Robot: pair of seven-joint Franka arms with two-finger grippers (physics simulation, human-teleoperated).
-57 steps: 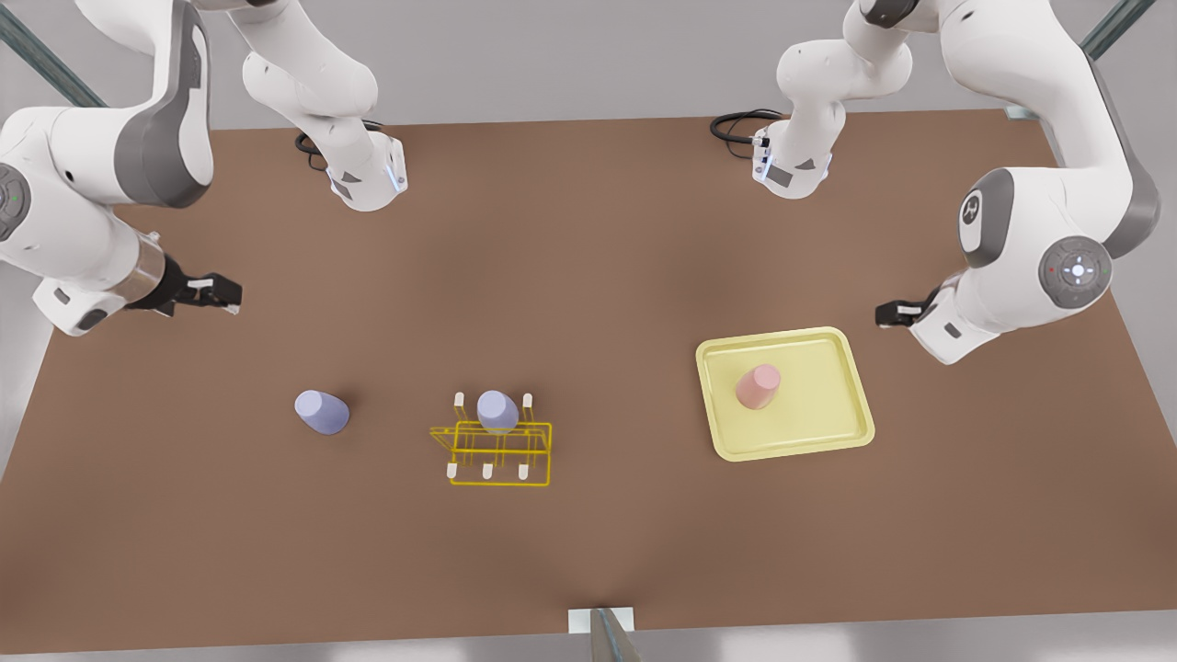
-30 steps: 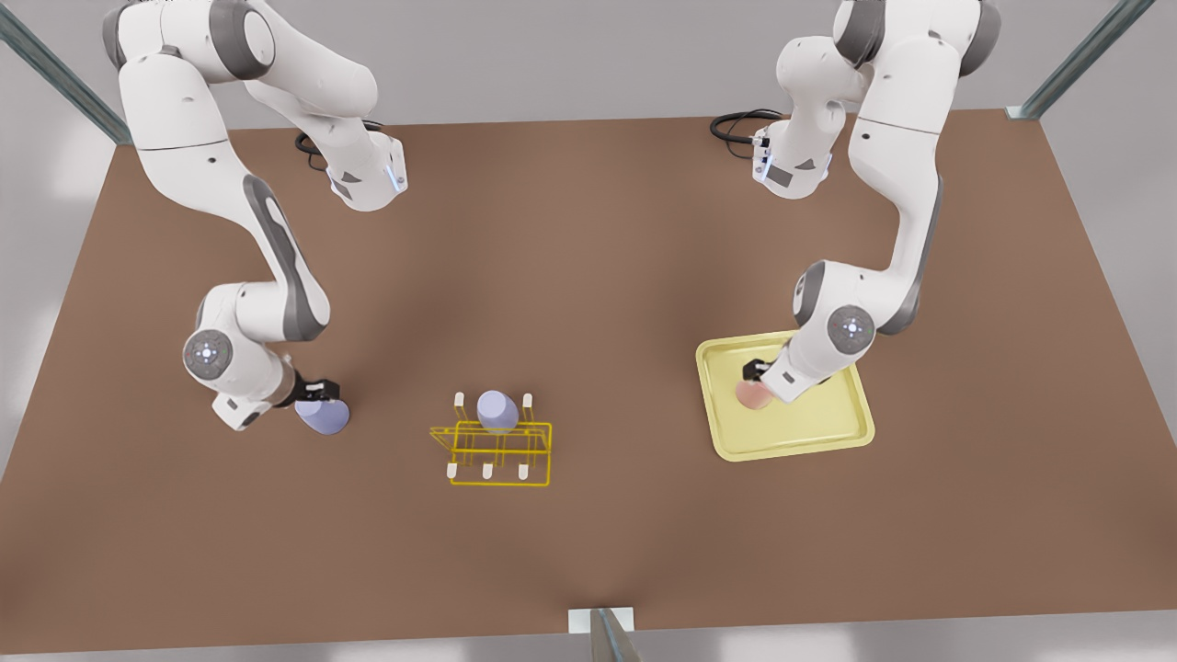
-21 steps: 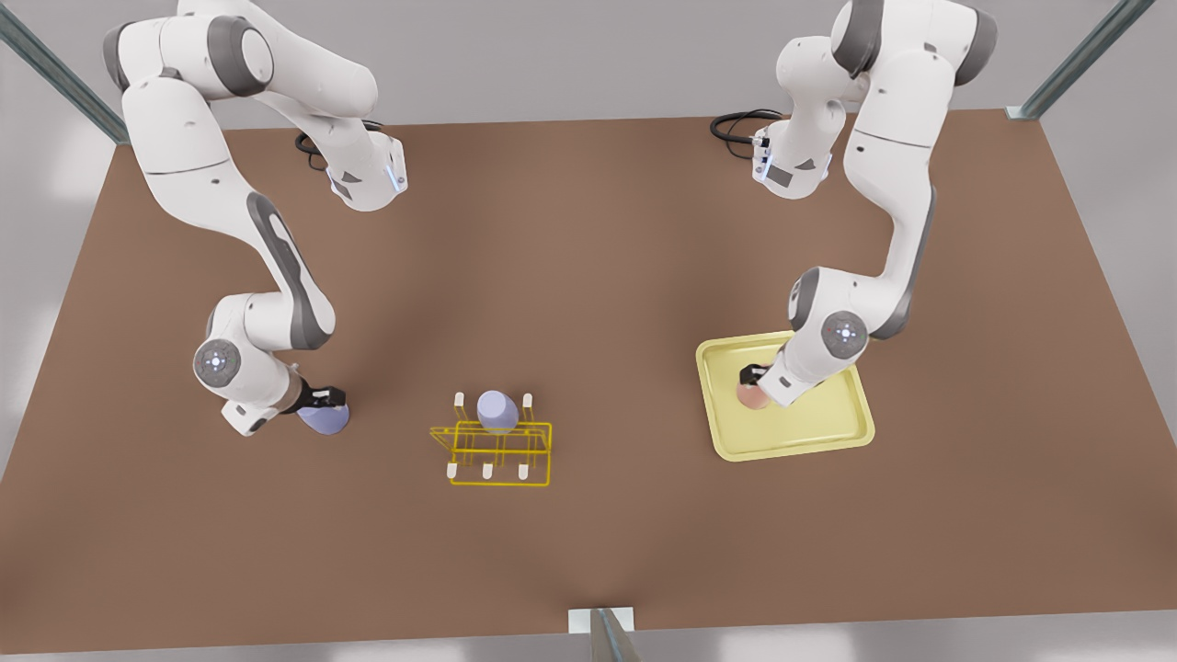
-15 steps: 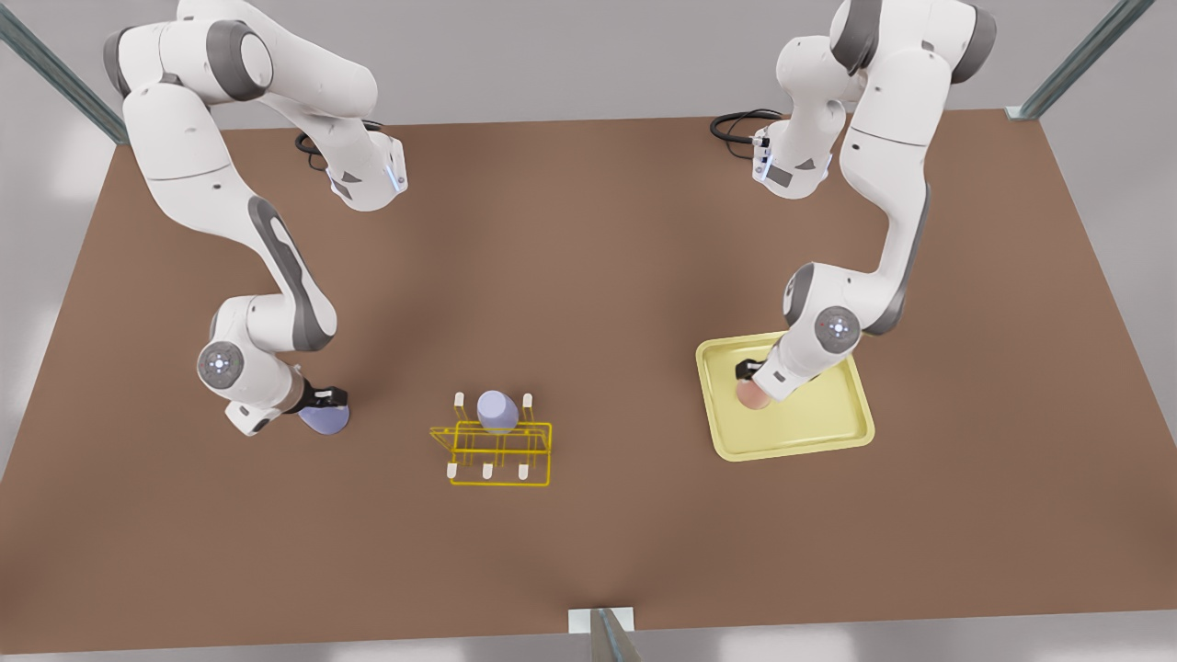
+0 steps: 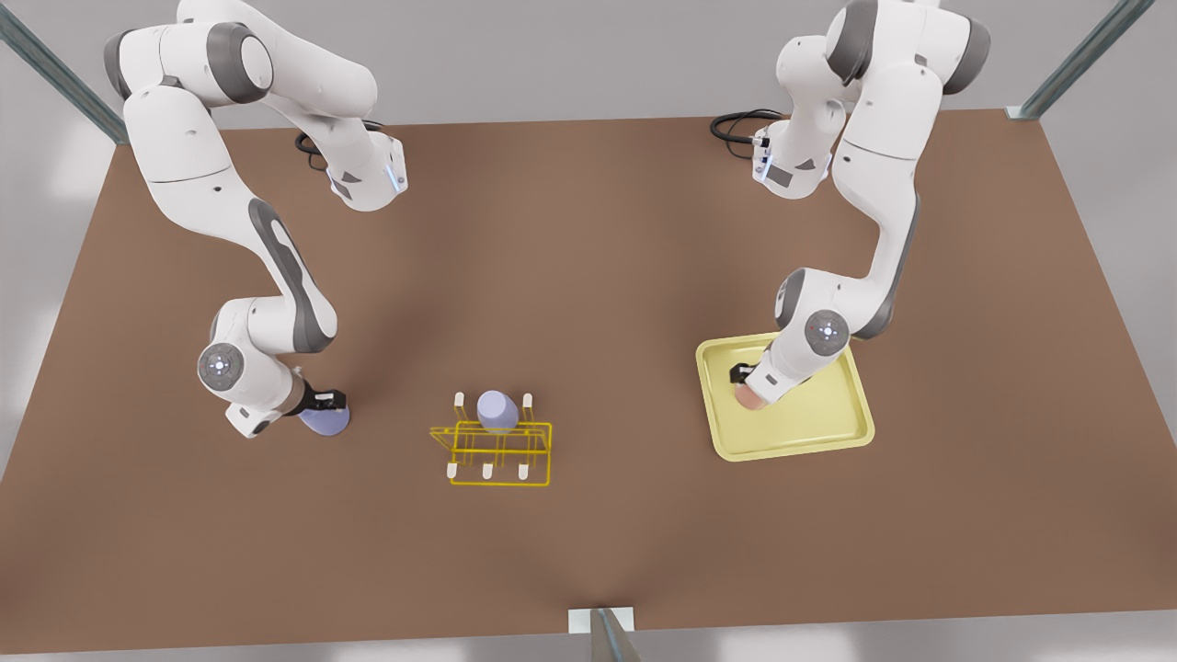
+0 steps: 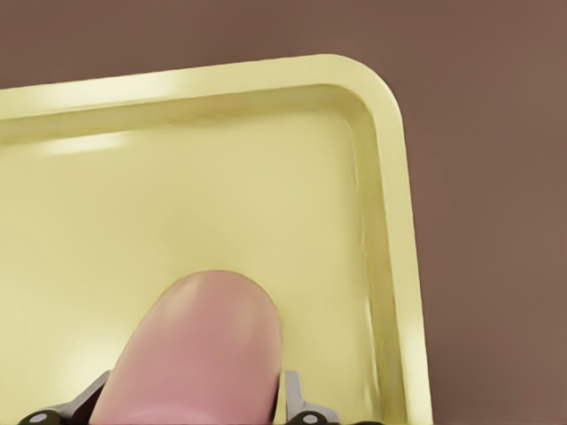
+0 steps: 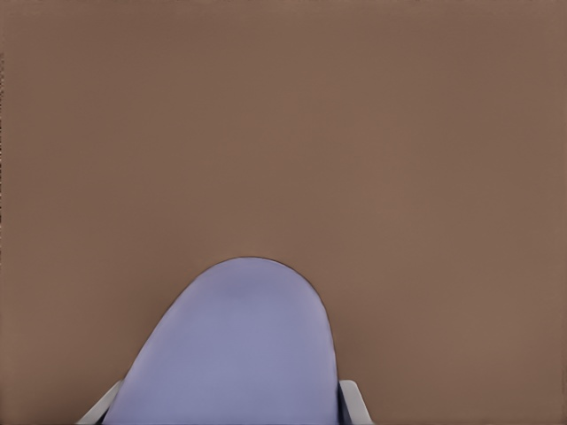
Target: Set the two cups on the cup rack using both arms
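Observation:
The pale pink cup (image 5: 748, 397) stands upside down on a pale-yellow tray (image 5: 818, 428) at the front view's right. My left gripper (image 5: 741, 379) is down over it, and its fingers (image 6: 294, 395) press both sides of the pink cup (image 6: 190, 350). At the front view's left a lavender cup (image 5: 325, 421) stands upside down on the table. My right gripper (image 5: 324, 403) holds it, with fingers (image 7: 352, 400) against both sides of the lavender cup (image 7: 235, 354). The yellow wire cup rack (image 5: 501, 452) stands between the two arms.
A second lavender cup (image 5: 497, 410) sits upside down on a back peg of the rack. The tray's raised rim (image 6: 394, 221) runs close beside the pink cup. A small white bracket (image 5: 599, 620) sits at the brown table's near edge.
Both arms swung down from the table's sides onto their cups. In the last half second the left gripper shifted slightly toward the front view's left; the cups stay where they were.

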